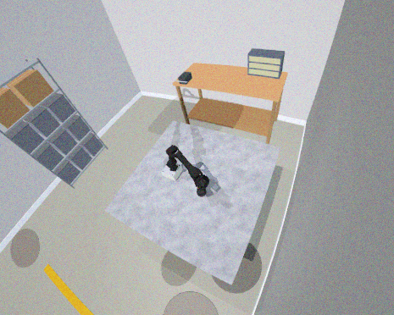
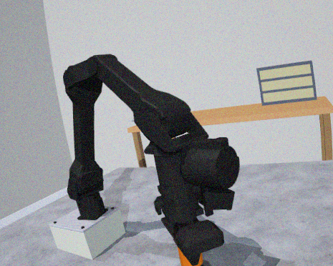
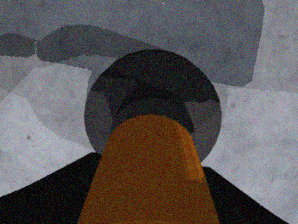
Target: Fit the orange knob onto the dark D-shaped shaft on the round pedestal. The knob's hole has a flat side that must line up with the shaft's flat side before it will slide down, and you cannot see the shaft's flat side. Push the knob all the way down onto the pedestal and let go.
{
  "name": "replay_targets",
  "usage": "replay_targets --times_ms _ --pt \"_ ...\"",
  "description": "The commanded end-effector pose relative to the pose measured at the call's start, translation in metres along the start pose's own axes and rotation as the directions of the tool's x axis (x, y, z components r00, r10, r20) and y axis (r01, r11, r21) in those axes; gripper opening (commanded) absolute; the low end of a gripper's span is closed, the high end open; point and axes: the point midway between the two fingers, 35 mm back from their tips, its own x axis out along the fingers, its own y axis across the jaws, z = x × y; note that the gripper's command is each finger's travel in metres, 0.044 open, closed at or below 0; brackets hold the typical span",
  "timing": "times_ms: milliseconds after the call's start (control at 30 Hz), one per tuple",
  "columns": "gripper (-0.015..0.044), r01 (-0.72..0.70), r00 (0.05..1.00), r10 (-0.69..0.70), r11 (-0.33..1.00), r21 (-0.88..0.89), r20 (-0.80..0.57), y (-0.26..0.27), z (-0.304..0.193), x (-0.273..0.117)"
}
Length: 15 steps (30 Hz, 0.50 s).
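Observation:
The orange knob (image 3: pixel 150 170) (image 2: pixel 185 258) is between the fingers of my gripper (image 3: pixel 149 169), which is shut on it. In the wrist view the knob fills the lower middle, with a black finger at each side. The round dark pedestal (image 3: pixel 207 122) lies behind and below the knob's far end, which overlaps its middle. The shaft is hidden, and I cannot tell whether the knob touches it or how high the knob stands over the pedestal. In the exterior view only a small part of the knob shows under the fingers, at the bottom edge.
The arm's white base block (image 2: pixel 71 240) (image 1: pixel 171 173) stands on the grey mottled mat (image 1: pixel 177 229). A wooden table (image 1: pixel 228 80) with a drawer box (image 1: pixel 263 67) (image 2: pixel 287 84) and a small dark object (image 1: pixel 185 77) stands at the back. A tilted rack of bins (image 1: pixel 50 118) is at the left.

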Motion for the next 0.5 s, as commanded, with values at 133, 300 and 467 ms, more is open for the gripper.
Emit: replay_targets --times_ms 133,300,467 --pt "0.0000 0.004 1.000 -0.004 0.985 -0.170 0.000 0.0017 -0.0021 -0.0028" --pt "0.0000 0.004 1.000 -0.004 0.978 -0.210 -0.001 0.0016 -0.0025 -0.0015" --pt "0.0000 0.004 1.000 -0.004 0.978 -0.210 0.000 0.0004 -0.0016 -0.0002"
